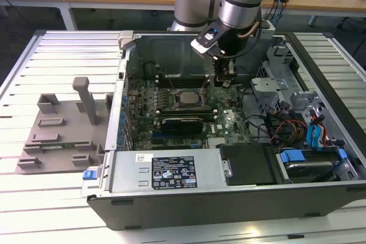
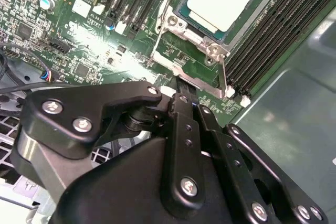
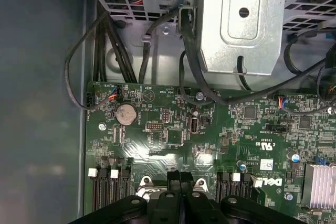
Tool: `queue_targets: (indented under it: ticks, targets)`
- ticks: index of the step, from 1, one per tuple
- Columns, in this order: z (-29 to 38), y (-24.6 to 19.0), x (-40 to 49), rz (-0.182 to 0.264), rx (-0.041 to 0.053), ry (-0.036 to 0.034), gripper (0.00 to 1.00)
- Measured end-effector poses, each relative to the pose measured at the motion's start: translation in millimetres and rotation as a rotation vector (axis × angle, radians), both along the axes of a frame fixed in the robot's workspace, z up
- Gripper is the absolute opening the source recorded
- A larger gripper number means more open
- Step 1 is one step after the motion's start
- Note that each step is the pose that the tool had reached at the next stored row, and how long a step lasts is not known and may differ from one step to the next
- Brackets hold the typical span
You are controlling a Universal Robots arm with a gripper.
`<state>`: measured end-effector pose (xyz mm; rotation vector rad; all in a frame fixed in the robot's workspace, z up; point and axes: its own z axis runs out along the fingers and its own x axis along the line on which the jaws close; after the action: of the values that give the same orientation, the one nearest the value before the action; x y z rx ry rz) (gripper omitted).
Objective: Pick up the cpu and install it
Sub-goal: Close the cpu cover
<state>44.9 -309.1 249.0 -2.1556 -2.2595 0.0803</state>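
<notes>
Exterior view high over computer case (image 1: pixel 171 52), both wrist views close above motherboard (image 2: pixel 79 40) (image 3: pixel 173 129)

The cpu (image 1: pixel 186 96) is a small, flat square chip with a silvery-white metal top plate and a thin darker rim. It lies level, plate facing up, just above the middle of the exterior view. In the second wrist view it sits squarely inside the metal-framed socket (image 2: pixel 173 23).

Open from above over seated cpu (image 1: pixel 184 96). Memory slots (image 2: pixel 268 35) flank it, low. Drive cage (image 3: pixel 247 30) and black cables (image 3: pixel 112 45) crowd exterior view's right. Chassis wall (image 1: pixel 166 50) closes far side.
</notes>
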Motion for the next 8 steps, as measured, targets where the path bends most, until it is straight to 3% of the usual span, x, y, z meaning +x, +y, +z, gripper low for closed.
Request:
queue_targets:
  ticks: [8]
  targets:
    - [-0.1, 0.0, -5.6, 0.0, 0.0, 0.0, 0.11]
